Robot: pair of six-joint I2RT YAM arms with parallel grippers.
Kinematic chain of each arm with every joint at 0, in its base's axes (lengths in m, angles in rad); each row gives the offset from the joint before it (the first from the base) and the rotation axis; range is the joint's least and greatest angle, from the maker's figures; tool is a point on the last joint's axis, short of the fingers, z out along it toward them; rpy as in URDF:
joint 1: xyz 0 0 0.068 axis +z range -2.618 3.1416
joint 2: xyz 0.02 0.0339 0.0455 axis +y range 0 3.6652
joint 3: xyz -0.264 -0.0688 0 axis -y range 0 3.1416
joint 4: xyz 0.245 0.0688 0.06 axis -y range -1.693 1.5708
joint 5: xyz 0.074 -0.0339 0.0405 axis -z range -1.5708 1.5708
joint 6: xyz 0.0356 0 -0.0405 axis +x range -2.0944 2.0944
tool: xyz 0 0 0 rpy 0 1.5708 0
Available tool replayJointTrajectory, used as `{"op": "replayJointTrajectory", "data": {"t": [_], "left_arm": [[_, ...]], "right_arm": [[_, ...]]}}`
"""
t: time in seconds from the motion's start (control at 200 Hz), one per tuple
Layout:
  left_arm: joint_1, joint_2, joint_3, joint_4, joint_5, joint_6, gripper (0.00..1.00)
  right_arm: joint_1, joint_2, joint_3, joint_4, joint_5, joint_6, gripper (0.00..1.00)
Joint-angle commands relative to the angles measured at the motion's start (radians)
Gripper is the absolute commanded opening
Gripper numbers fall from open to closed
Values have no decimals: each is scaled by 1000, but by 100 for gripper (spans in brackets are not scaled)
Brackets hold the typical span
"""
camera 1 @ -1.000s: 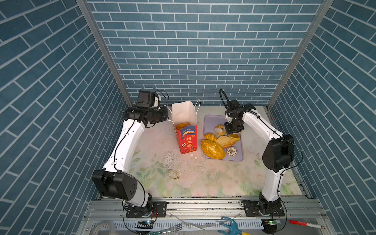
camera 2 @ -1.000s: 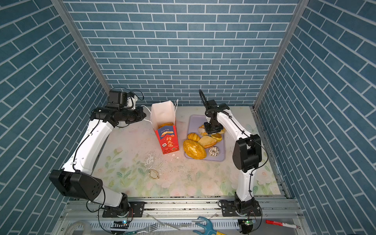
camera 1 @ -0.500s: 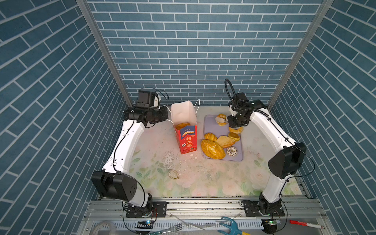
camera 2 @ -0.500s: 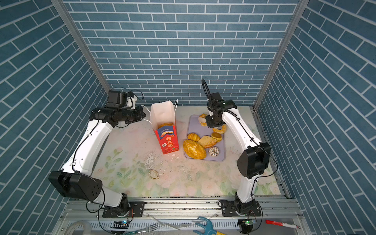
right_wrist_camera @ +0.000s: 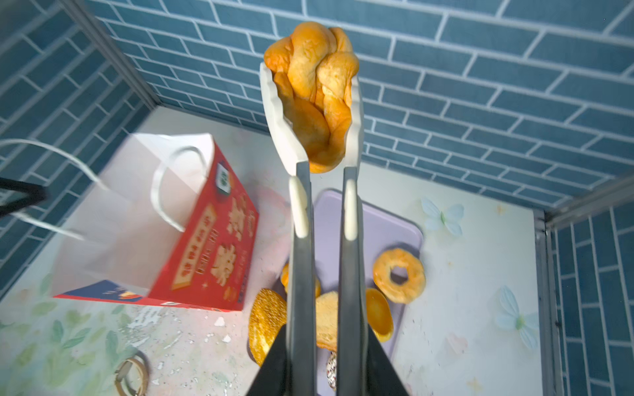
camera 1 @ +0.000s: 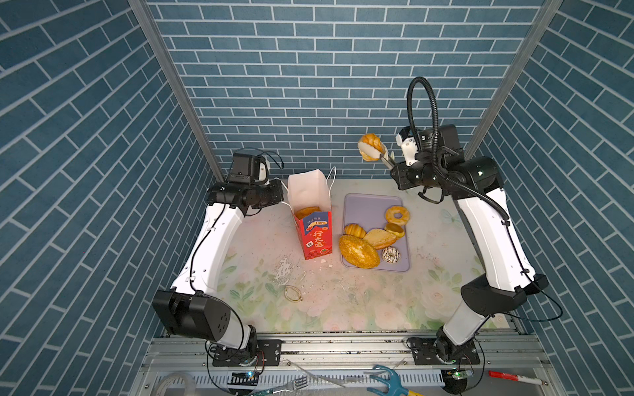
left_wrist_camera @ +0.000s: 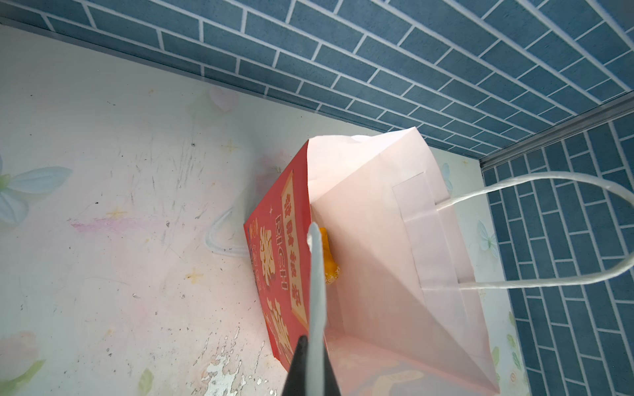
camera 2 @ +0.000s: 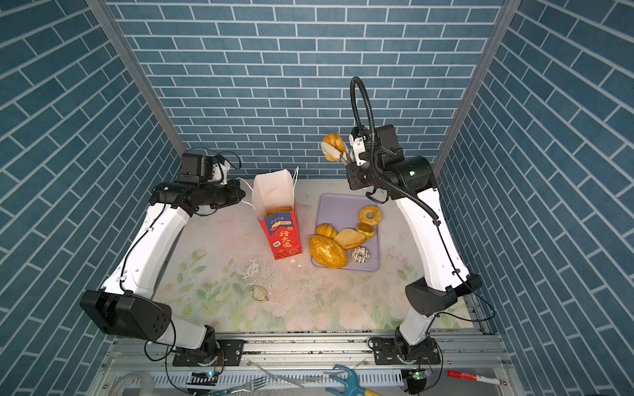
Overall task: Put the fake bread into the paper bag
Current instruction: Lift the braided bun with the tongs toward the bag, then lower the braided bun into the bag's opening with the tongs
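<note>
Golden twist bun [camera 1: 370, 146], newly lifted, is hanging in the right gripper's [right_wrist_camera: 311, 103] clenched fingers [right_wrist_camera: 274, 113] at the paper bag's [camera 1: 317, 236] one o'clock; the left gripper [left_wrist_camera: 314, 373] is pinching its handle [left_wrist_camera: 315, 274].

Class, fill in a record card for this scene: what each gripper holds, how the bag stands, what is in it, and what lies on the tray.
Left gripper: shut on the bag's cord handle
Right gripper: shut on a twist bun lifted clear of the tray
Paper bag: upright, open, left of the lilac tray in both top views
In bag: at least one golden pastry
On tray: six pieces, including ring doughnut, seeded loaf, drizzled doughnut
</note>
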Motion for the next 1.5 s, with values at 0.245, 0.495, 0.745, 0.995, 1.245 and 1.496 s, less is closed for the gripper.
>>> {"op": "replayJointTrajectory", "data": {"t": [0.245, 0.495, 0.745, 0.995, 1.245, 1.496], "left_arm": [[5, -21, -1, -5, -26, -5, 0], [5, -28, -10, -5, -26, -10, 0], [5, -37, -15, 3, -17, -21, 0], [3, -33, -31, 6, -15, -33, 0], [2, -37, -35, 15, -11, -42, 0], [2, -42, -44, 35, 8, -39, 0]], "right_arm": [[152, 70, 130, 104, -116, -115, 24], [242, 156, 135, 104, -99, -154, 24], [273, 232, 104, 57, -15, -161, 24], [282, 261, 30, 31, 34, -162, 26], [285, 307, 33, 20, 93, -170, 37], [283, 328, 85, 19, 76, -134, 48]]}}
